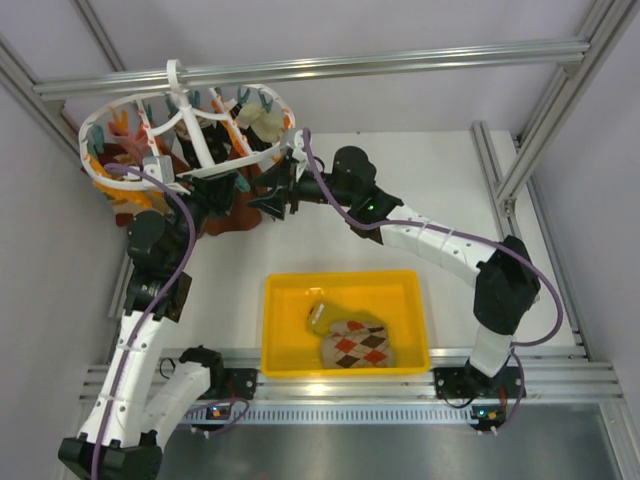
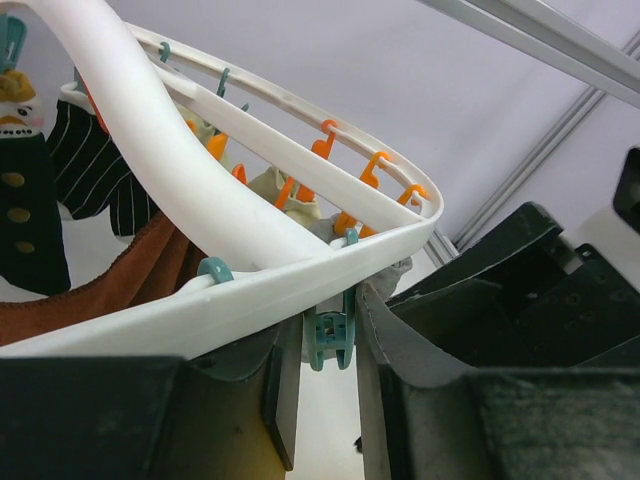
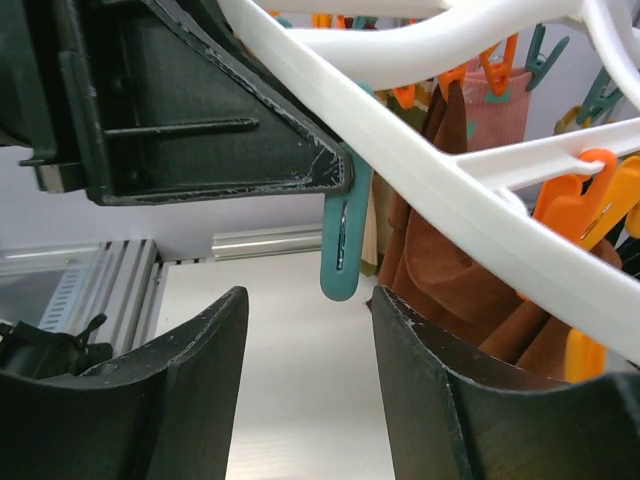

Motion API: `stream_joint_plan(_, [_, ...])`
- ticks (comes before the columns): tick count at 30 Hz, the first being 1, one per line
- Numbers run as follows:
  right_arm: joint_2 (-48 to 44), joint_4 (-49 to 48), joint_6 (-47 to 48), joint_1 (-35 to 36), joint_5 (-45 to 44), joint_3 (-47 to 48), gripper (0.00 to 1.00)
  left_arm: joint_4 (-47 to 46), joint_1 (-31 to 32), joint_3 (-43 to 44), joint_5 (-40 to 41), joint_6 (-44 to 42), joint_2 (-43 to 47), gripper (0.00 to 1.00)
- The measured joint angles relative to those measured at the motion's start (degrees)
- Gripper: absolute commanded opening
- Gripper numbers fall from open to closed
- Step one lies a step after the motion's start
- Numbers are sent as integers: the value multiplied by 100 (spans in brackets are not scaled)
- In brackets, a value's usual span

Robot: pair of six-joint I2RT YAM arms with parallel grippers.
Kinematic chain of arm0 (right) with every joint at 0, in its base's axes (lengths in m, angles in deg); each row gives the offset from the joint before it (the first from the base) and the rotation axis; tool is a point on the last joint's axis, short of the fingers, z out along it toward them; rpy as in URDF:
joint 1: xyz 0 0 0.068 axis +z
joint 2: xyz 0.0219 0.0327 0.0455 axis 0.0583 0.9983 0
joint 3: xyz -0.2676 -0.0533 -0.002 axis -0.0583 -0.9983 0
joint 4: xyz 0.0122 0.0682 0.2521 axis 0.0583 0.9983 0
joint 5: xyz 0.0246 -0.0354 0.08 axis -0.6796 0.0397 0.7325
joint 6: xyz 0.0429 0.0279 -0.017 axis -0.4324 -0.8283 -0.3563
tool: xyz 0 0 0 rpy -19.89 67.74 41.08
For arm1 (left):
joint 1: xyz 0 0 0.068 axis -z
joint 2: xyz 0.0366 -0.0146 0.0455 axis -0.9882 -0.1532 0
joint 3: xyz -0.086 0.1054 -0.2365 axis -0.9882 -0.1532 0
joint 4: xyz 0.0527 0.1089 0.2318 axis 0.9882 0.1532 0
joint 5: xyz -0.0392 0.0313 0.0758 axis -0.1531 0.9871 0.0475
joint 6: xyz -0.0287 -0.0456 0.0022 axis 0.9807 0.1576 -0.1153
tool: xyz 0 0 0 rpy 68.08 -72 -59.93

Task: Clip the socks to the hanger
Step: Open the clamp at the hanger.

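You had both arms raised to the hanger point(image 1: 203, 148), which hung from the aluminium bar point(image 1: 400, 58) at the far left. Your left gripper point(image 2: 328, 320) had its jaws closed, with a teal clip point(image 2: 330, 340) under the white rim held between them. Your right gripper point(image 3: 310, 300) faced in from the right, jaws released and holding nothing, with that clip just beyond their gap. The socks were well apart from the hanger. A tan argyle sock point(image 1: 360, 345) and a mustard-yellow sock point(image 1: 330, 315) lay touching in the yellow bin point(image 1: 340, 277) on the table point(image 1: 420, 180), near side, between your arm bases. Rust-brown socks point(image 3: 430, 260) hung on the hanger.
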Motion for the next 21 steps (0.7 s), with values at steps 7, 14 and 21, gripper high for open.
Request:
stream_joint_plan(7, [365,-291,236,122,-286,118,52,-520,-15,-278,-90,-125,55,0])
stream_joint_plan(14, [452,-522,291,133,-610,166,34,-575,-24,-310,-109,-201,83,0])
stream_joint_plan(21, [535,-555,389,221,-756,352,0,-603,-52,-313,-83,-271,114,7])
